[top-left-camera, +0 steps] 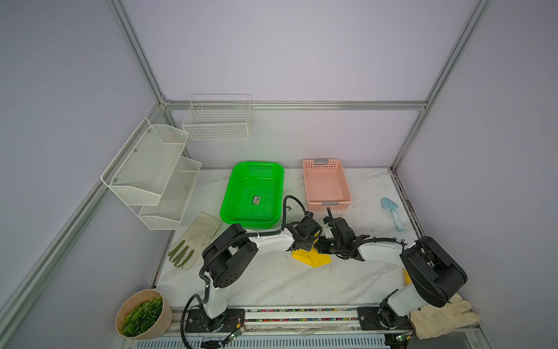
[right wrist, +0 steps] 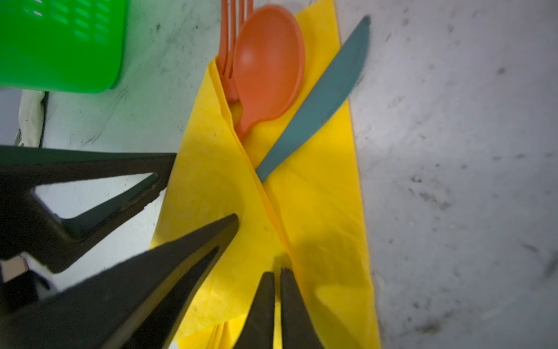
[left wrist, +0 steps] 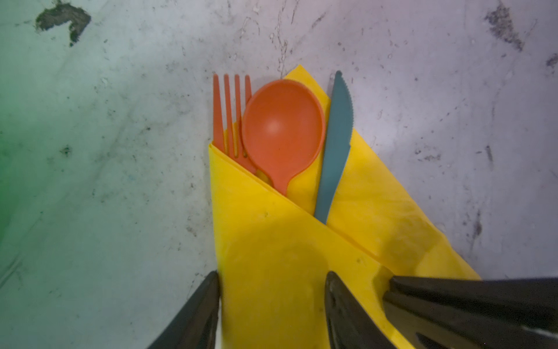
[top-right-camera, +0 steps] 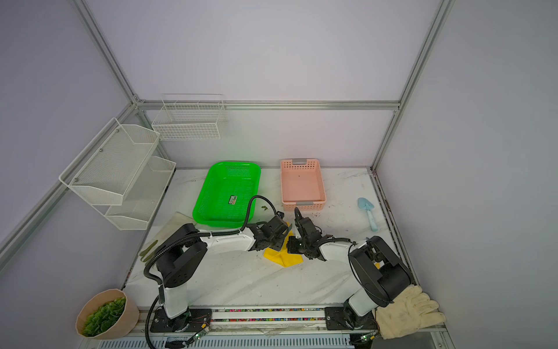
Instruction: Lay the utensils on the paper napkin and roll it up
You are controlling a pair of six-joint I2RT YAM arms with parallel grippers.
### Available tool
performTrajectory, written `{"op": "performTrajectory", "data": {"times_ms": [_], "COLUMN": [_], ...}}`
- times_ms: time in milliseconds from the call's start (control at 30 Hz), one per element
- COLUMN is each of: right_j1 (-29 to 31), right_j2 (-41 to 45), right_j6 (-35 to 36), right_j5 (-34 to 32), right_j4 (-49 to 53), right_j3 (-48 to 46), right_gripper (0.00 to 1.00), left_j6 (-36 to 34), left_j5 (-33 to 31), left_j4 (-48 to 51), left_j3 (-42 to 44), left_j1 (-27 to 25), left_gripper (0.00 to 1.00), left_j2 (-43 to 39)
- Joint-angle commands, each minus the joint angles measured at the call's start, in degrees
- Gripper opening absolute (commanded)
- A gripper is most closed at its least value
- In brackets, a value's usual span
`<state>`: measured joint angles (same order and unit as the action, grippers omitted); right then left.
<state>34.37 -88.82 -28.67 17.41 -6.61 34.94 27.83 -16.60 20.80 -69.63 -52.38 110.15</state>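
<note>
Your bright yellow paper napkin (top-left-camera: 312, 258) lies near the middle of the white marbled tabletop (top-left-camera: 287, 284), on the near side of the green perforated plastic basket (top-left-camera: 241, 181) and the pink plastic basket (top-left-camera: 326, 184). In both top views the two arms cover most of it, and only a folded yellow corner shows on the near side.

From the wrist views you can see one flap of the napkin folded slantwise over the handles. The orange plastic fork (left wrist: 225, 114), the orange plastic spoon (left wrist: 282, 127) and the dull teal plastic knife (left wrist: 335, 145) stick out of the fold, with their heads toward the far side. The spoon bowl overlaps the fork tines. The knife lies just beside the spoon to the right, and its tip reaches past the napkin's edge over the tabletop.

Your left tool (left wrist: 273, 275) has its jaws apart. One finger sits at the edge of the folded napkin and the other rests on its top layer. Your right tool (right wrist: 277, 272) has its jaws almost together, and they pinch a small raised fold of the napkin.

A light blue toy shovel (top-left-camera: 392, 211) lies well apart at the right, and a cream fabric glove (top-left-camera: 199, 238) lies at the left.
</note>
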Motion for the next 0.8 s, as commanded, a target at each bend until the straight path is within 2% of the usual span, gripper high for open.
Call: {"op": "performTrajectory", "data": {"times_ms": [0, 300, 533, 767], "right_j1": [0.0, 0.0, 0.0, 0.0], "right_j2": [-0.8, -0.7, -0.4, -0.5], "right_j6": [0.0, 0.0, 0.0, 0.2], "right_j5": [-0.2, -0.1, -0.1, -0.1], "right_j4": [5.2, 5.2, 5.1, 5.2], "right_j3": [-2.1, -2.1, -2.2, -2.2], "right_gripper": [0.11, 0.11, 0.11, 0.11], "left_j6": [-0.3, -0.1, 0.3, 0.4], "left_j5": [-1.4, -1.1, -1.5, -2.0], "left_j4": [0.2, 0.3, 0.8, 1.0], "left_j3": [-4.3, -4.2, -4.0, -3.8], "left_j1": [-0.4, -0.7, -0.7, -0.7], "left_gripper": [0.53, 0.57, 0.47, 0.41], "left_j2": [0.9, 1.7, 2.3, 2.5]}}
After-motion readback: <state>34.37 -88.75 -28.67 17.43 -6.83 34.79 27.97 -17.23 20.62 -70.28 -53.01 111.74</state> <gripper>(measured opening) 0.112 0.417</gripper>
